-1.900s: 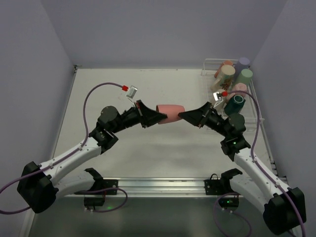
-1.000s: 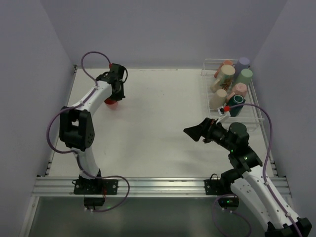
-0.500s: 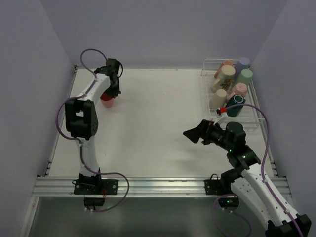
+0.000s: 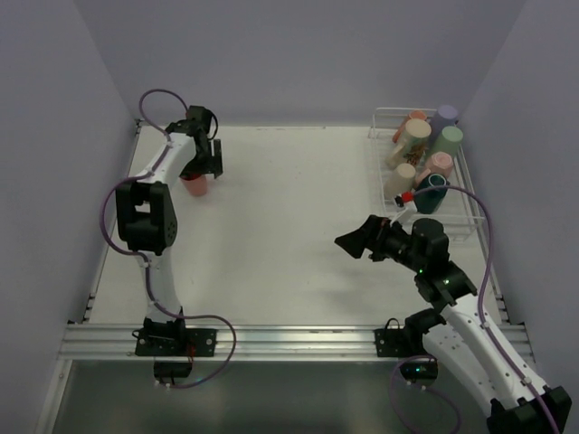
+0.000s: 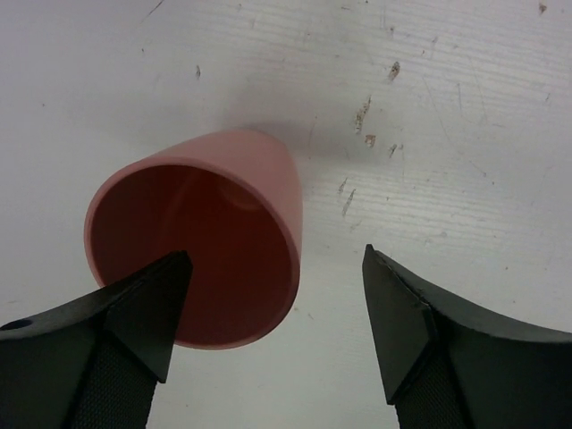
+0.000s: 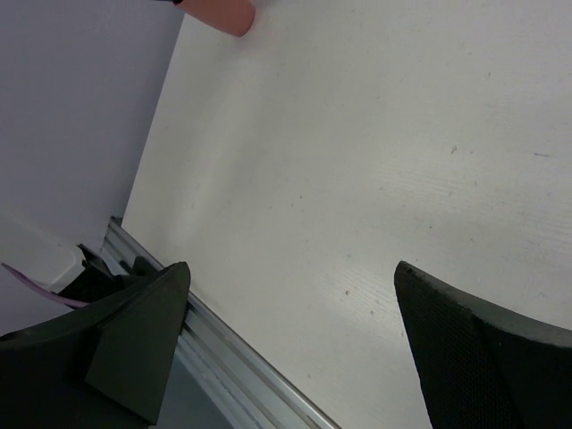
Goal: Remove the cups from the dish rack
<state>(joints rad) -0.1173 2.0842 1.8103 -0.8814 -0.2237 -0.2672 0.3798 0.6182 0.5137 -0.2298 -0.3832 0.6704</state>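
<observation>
Tabletop (image 4: 289, 208), upper left: left gripper (image 5: 275, 259) spread over salmon cup (image 5: 241, 170); lifting could snag rim, tip it. Right gripper (image 6: 290, 268) spread, empty.

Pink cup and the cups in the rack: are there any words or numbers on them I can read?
No words or numbers can be read: the pink cup is plain.
Any marks on the cups in the dish rack are too small to read.

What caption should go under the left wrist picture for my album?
Open left gripper above an upright pink cup on the white table.
</observation>
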